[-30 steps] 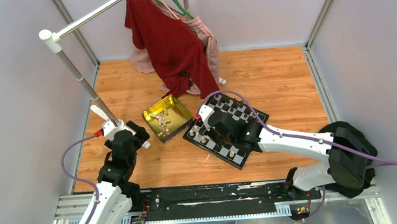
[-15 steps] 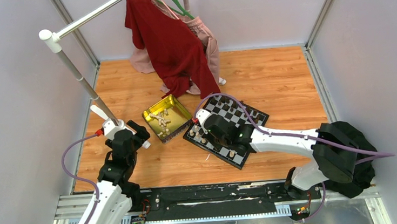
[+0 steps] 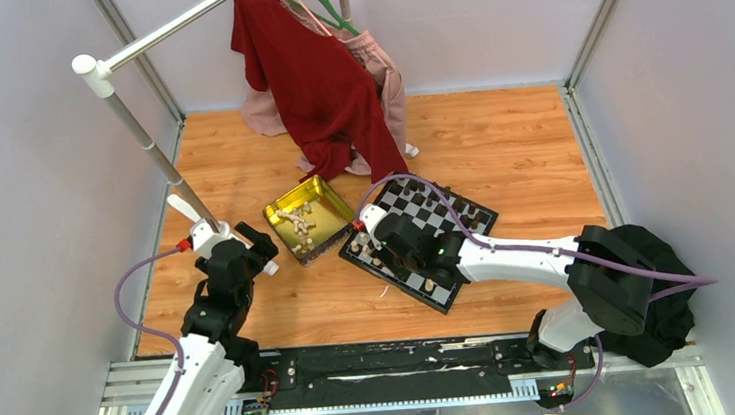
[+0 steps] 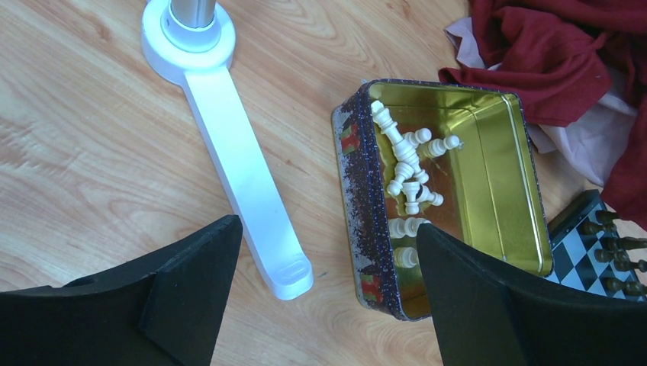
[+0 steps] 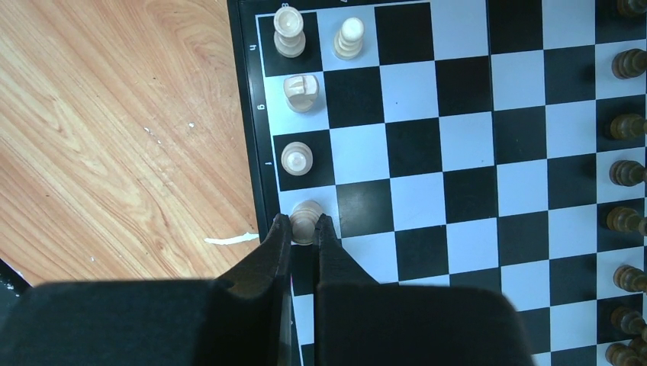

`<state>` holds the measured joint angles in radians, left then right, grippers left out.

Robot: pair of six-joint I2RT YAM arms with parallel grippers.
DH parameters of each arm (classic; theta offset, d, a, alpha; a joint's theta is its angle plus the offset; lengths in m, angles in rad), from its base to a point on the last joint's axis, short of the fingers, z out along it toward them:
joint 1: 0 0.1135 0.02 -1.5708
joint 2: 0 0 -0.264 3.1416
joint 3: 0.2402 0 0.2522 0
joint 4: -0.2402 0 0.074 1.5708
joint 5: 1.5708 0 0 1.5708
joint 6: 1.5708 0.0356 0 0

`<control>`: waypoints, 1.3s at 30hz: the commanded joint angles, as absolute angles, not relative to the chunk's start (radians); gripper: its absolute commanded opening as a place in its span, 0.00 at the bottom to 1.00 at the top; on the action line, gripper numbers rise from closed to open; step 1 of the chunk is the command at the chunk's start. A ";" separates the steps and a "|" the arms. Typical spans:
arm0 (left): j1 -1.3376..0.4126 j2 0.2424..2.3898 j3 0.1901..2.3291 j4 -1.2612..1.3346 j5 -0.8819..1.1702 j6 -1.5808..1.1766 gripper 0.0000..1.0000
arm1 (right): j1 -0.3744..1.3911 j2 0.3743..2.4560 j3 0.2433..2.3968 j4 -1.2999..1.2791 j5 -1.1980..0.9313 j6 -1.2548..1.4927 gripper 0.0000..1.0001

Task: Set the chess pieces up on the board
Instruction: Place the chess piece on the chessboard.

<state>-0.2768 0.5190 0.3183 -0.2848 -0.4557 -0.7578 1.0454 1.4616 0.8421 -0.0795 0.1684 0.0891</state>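
The checkered board point(image 3: 445, 216) lies right of centre and fills the right wrist view point(image 5: 458, 152). My right gripper point(image 5: 304, 226) is shut on a tan chess piece point(image 5: 306, 219), held over a white square in the board's left edge column. Three tan pieces point(image 5: 296, 158) stand in that column beyond it, one more point(image 5: 350, 38) beside them. Dark pieces point(image 5: 626, 175) line the right edge. My left gripper point(image 4: 328, 259) is open and empty above the floor beside the gold tin point(image 4: 496, 152), which holds several cream pieces point(image 4: 408, 171).
A white rack foot point(image 4: 244, 175) lies on the floor between my left fingers. The rack pole point(image 3: 152, 146) rises at the left. Red and pink clothes point(image 3: 322, 81) hang and pool behind the tin and board. The tin shows in the top view point(image 3: 328, 206).
My right arm has reached further left across the board, bringing its gripper to the board's left edge column. The left arm has not moved.
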 commanded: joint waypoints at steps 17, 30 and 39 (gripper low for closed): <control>-0.279 0.529 0.322 -0.252 -0.450 -0.749 0.90 | 1.055 1.456 0.820 -0.062 0.173 0.120 0.36; -0.279 0.533 0.331 -0.247 -0.452 -0.751 0.90 | 1.058 1.385 0.905 -0.127 0.201 0.073 0.41; -0.279 0.505 0.354 -0.283 -0.473 -0.754 0.90 | 1.057 1.541 1.189 -0.166 0.163 -0.066 0.44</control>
